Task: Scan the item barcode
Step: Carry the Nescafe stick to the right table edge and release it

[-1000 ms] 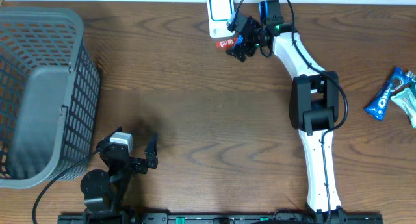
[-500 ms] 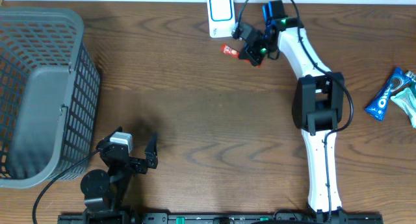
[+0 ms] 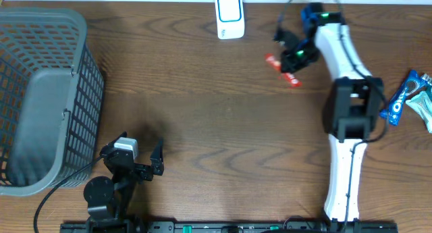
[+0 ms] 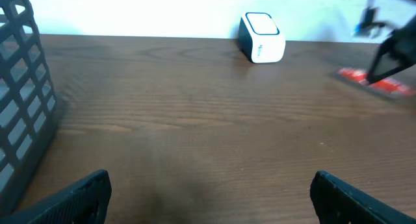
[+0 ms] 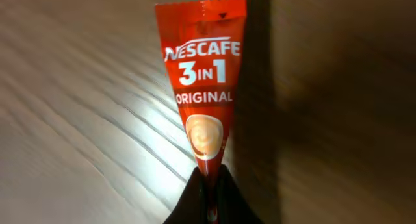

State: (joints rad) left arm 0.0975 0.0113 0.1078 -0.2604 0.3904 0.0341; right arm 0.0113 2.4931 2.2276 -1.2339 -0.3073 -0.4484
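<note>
Right gripper (image 5: 209,197): closed tight on the middle of the sachet (image 5: 201,87), fingertips pinching the foil (only the dark tips show in the wrist view).
Sachet: red stick printed "NESCAFE 3 IN 1 ORIGINAL", its crimped far end pointing away from the fingers; no barcode shows on the face in view.
Sachet place: seen from overhead, in the far right part of the table (image 3: 216,125), to the right of the scanner (image 3: 229,15) and nearer the robot than it, clearly apart from it.
Sachet height: low over the wood; I cannot tell whether it touches.
Scanner: small white box with a blue-edged window on top, upright at the far edge.
Right arm: white, stretched from the near edge up the right side.
Left gripper (image 4: 211,177): jaws spread wide, nothing between them, raised at the near left beside the basket (image 3: 40,91).
Basket: grey mesh, at the left edge.
Packs (image 3: 398,101): a blue one and a teal one at the right edge, well apart from the sachet.
</note>
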